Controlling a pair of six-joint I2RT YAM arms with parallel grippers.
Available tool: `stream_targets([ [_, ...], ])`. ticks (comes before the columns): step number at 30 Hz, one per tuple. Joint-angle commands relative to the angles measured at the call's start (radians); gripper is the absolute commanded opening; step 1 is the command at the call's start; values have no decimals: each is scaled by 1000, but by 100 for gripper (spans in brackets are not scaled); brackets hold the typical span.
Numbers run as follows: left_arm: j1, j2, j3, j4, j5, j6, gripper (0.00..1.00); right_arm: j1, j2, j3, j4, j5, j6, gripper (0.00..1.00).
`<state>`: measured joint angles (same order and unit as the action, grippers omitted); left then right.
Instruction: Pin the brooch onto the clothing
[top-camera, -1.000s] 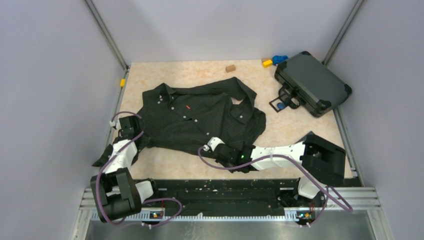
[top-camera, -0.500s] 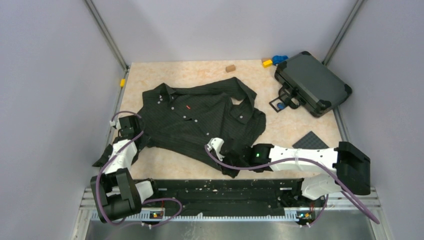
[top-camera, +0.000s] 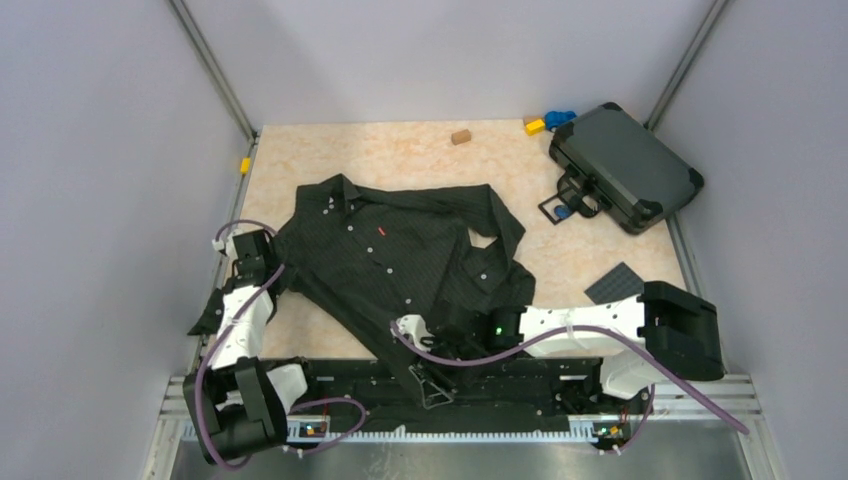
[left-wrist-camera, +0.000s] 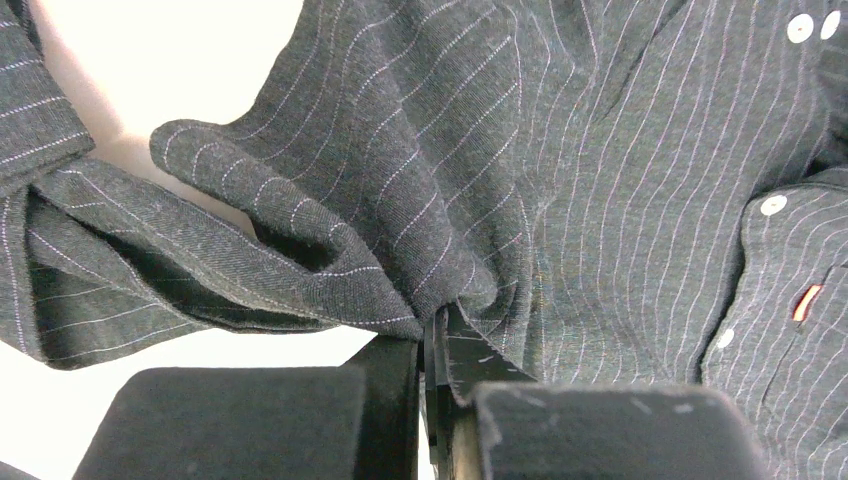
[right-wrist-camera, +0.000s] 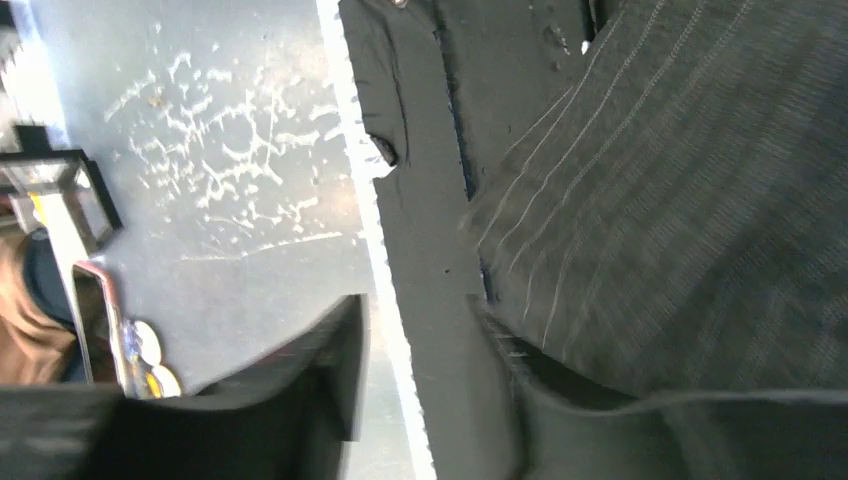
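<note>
The black pinstriped clothing (top-camera: 400, 250) lies spread over the middle of the table, its hem draped across the black rail at the near edge. My left gripper (top-camera: 252, 265) (left-wrist-camera: 435, 330) is shut on a fold at the clothing's left edge (left-wrist-camera: 600, 180). My right gripper (top-camera: 437, 350) (right-wrist-camera: 420, 370) hovers over the rail by the hem. Its jaws stand apart with nothing between them, and the clothing (right-wrist-camera: 680, 230) lies just beside one finger. A tiny blue piece, the brooch (top-camera: 563, 211), rests by the dark case's handle, far from both grippers.
A dark hard case (top-camera: 625, 165) sits at the back right, with a yellow brick (top-camera: 535, 126) and a blue toy piece (top-camera: 560, 118) behind it. A brown block (top-camera: 460, 136) lies at the back. A dark grey plate (top-camera: 615, 283) lies right of the shirt. The black rail (top-camera: 520, 385) borders the near edge.
The shirt has been dragged toward the near edge, so its hem now hangs over the rail. My right gripper moved left and nearer, then opened off the hem. The left gripper kept its hold.
</note>
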<state>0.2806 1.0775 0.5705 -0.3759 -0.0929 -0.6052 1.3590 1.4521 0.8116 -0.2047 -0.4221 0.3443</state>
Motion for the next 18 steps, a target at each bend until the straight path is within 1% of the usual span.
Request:
stream_targets([
  [1, 13, -72, 38, 6, -49, -22, 0, 14, -40, 40, 8, 23, 13, 52],
  [2, 14, -84, 40, 4, -58, -22, 4, 14, -59, 60, -21, 61, 18, 60],
  [3, 14, -96, 45, -1, -62, -15, 13, 13, -78, 78, -56, 119, 20, 67],
  [4, 14, -107, 54, -13, -64, 3, 27, 10, -95, 99, -97, 181, 17, 73],
  [5, 14, -116, 68, -29, -65, 14, 38, 0, -110, 118, -137, 229, 12, 77],
  [6, 11, -124, 81, -44, -71, 25, 46, -18, -123, 134, -172, 270, 10, 79],
  [7, 8, -135, 92, -58, -77, 40, 51, -49, -140, 142, -204, 308, 9, 80],
  [8, 1, -142, 104, -69, -83, 55, 54, -91, -148, 144, -227, 337, 10, 81],
  [10, -25, -152, 126, -99, -108, 66, 57, -189, -176, 135, -252, 388, 6, 83],
  [11, -47, -156, 134, -108, -117, 67, 60, -241, -181, 135, -266, 427, 1, 85],
  [12, -70, -158, 137, -113, -121, 66, 61, -302, -182, 136, -275, 457, -8, 86],
  [15, -145, -151, 141, -124, -111, 60, 62, -482, -154, 147, -277, 519, -28, 87],
  [17, -194, -149, 134, -116, -71, 62, 62, -593, -114, 164, -261, 545, -43, 88],
  [18, -218, -151, 126, -104, -40, 63, 62, -628, -92, 174, -251, 553, -52, 88],
])
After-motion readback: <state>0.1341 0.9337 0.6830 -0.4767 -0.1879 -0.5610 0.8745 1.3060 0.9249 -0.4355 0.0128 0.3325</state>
